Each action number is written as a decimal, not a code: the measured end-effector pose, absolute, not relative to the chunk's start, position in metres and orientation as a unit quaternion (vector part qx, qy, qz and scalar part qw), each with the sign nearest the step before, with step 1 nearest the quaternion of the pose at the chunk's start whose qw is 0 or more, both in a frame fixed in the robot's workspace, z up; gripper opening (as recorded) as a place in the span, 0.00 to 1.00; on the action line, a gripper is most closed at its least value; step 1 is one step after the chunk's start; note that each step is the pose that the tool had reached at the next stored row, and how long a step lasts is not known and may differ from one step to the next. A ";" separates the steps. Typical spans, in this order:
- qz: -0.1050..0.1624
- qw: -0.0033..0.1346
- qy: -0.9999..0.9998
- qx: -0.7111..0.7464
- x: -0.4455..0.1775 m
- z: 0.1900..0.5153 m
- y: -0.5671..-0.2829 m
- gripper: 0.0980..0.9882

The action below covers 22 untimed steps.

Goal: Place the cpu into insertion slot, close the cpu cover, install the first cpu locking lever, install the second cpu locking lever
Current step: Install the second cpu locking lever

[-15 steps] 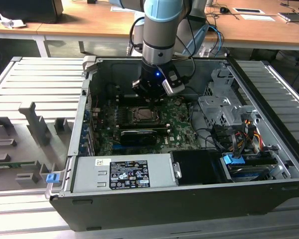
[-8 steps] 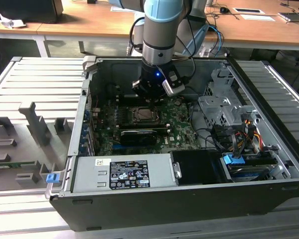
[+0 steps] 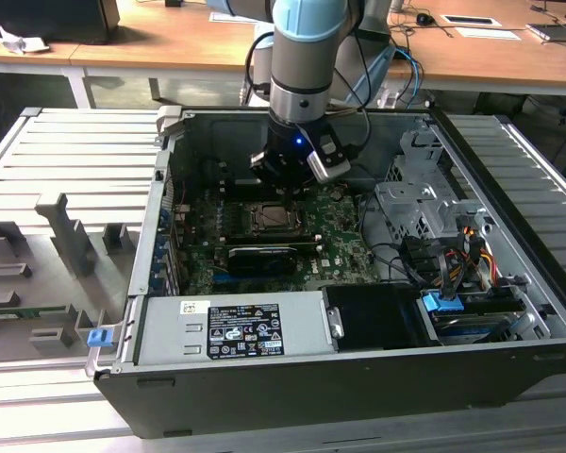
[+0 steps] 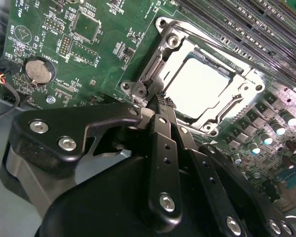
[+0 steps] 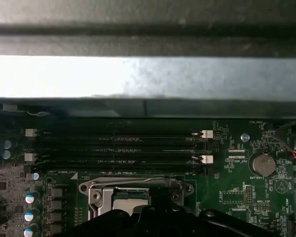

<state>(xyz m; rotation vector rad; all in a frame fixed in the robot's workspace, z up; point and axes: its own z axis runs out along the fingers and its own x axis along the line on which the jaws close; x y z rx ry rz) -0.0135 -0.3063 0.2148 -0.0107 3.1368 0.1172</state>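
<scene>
1. Along the exterior view's left, a grey ribbed tray (image 3: 66,189) with upright fixture blocks is seen beside the open computer case (image 3: 292,396), well apart from the work.
2. Further right, near the middle of the exterior view, the green motherboard (image 3: 344,247) is seen lying flat in the case, with a long black rectangular block (image 3: 262,257) on it just nearer the camera than the socket.
3. The insertion slot (image 3: 270,217) is found on the board directly under the arm; in the second wrist view its silvery rim (image 4: 173,45) is shown plainly.
4. The cpu (image 4: 200,84) is seen seated flat in the slot, its bright face showing through the square opening.
5. The cpu cover (image 4: 237,96) is judged to be already lowered, its frame lying flat around the chip.
6. The gripper (image 3: 297,160) is held just above the slot's far edge in the exterior view; in the second wrist view its fingertips (image 4: 164,101) are pressed together, clenched with nothing visible between them, and are set at the slot's corner, beside the hinge hardware.
7. The decisive relation: the slot lies just beyond and below the fingertips, almost touching, so the work is judged to be at the lever stage.
8. At the exterior view's right, a metal drive cage (image 3: 420,203) and bundled cables (image 3: 453,250) are seen, clear of the gripper.
</scene>
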 end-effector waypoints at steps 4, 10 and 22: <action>0.037 0.001 0.999 -0.003 -0.014 0.222 -0.306 0.01; 0.037 0.001 0.999 -0.003 -0.014 0.222 -0.309 0.01; 0.037 0.001 0.999 -0.003 -0.014 0.226 -0.315 0.01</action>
